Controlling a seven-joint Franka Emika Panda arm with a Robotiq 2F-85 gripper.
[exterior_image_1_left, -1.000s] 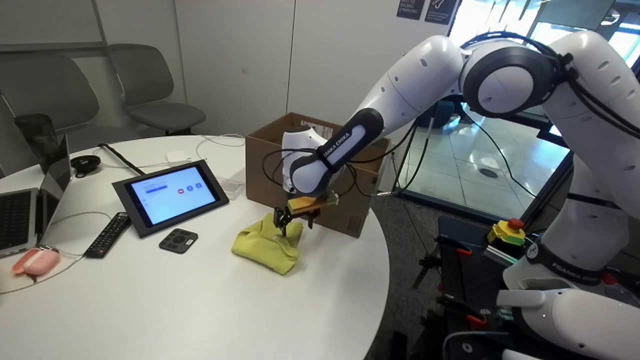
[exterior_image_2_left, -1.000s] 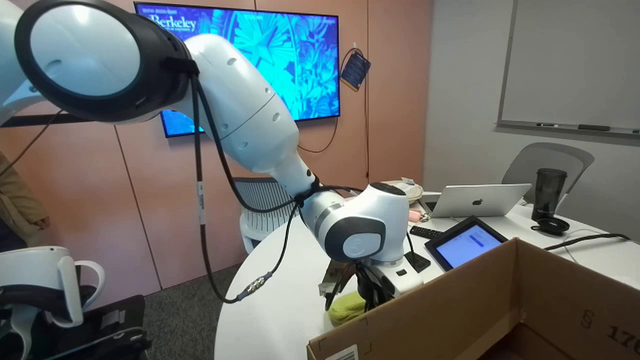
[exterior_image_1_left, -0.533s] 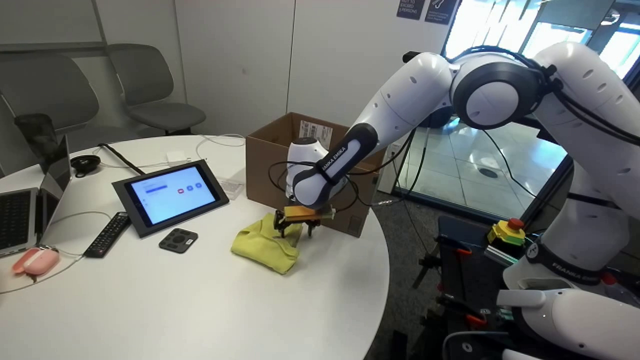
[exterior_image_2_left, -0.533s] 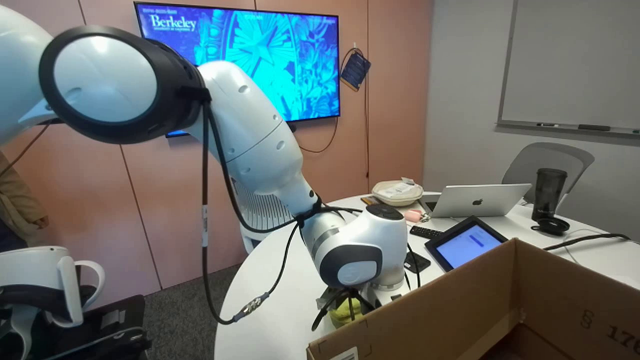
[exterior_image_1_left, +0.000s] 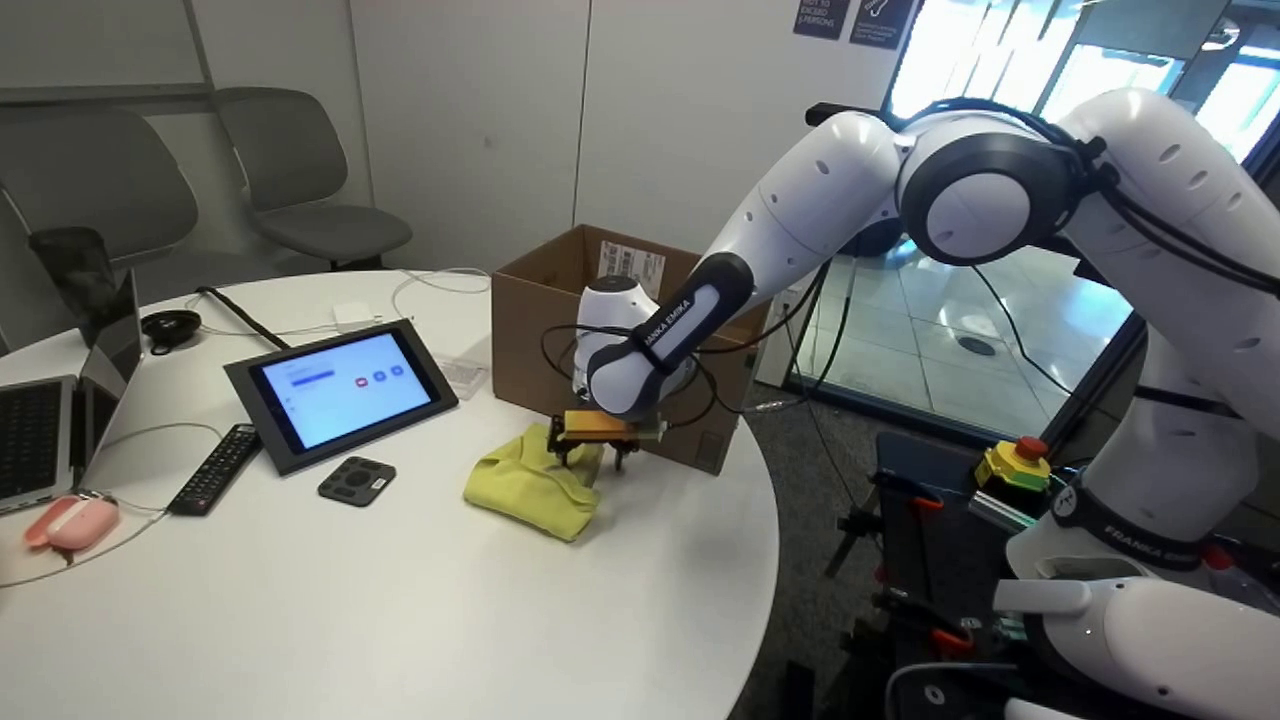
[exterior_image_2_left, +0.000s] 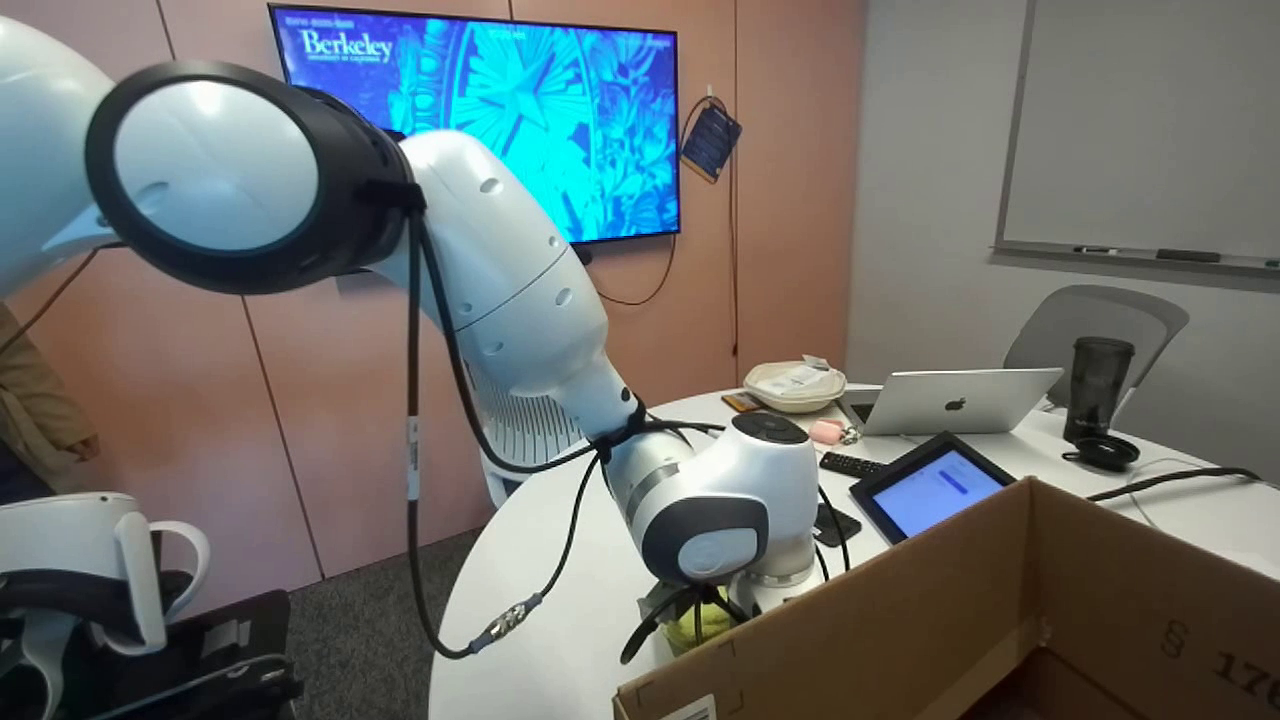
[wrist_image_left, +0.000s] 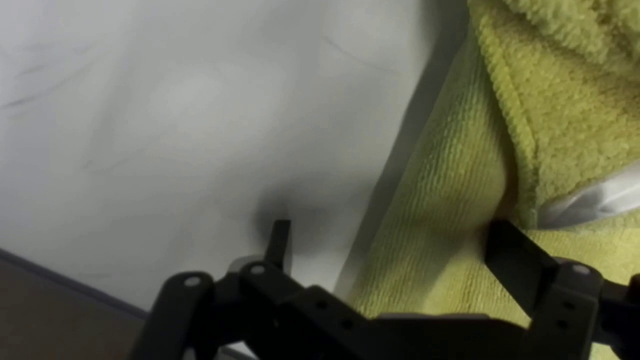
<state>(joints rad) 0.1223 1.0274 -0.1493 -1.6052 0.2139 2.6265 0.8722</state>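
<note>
1. Laptop (exterior_image_1_left: 35, 435), open, stands at the left of the table (exterior_image_1_left: 400, 610) in an exterior view; a pink case (exterior_image_1_left: 80, 522) lies beside its near right corner.
2. Next come a black remote (exterior_image_1_left: 213, 470) and a propped tablet (exterior_image_1_left: 345, 390) with its screen lit; a small dark pad (exterior_image_1_left: 357, 481) lies on the tablet's near side.
3. Right of the pad, the cloth (exterior_image_1_left: 530, 490), yellow-green and folded, lies on the table. The wrist view shows a white thing (wrist_image_left: 595, 197) among its folds, too little exposed to name.
4. Over the cloth's far right side hangs the gripper (wrist_image_left: 391, 224). Its jaws stand wide apart and have hold of nothing: one jaw is over or against the cloth, I cannot tell which, and the other is over the table just beside it.
5. A brown box (exterior_image_1_left: 530, 330), open on top, stands at the table's far right, just beyond the gripper.
6. The arm (exterior_image_1_left: 830, 190) reaches in from the right, where a red-topped yellow button (exterior_image_1_left: 1012, 468) sits off the table.
</note>
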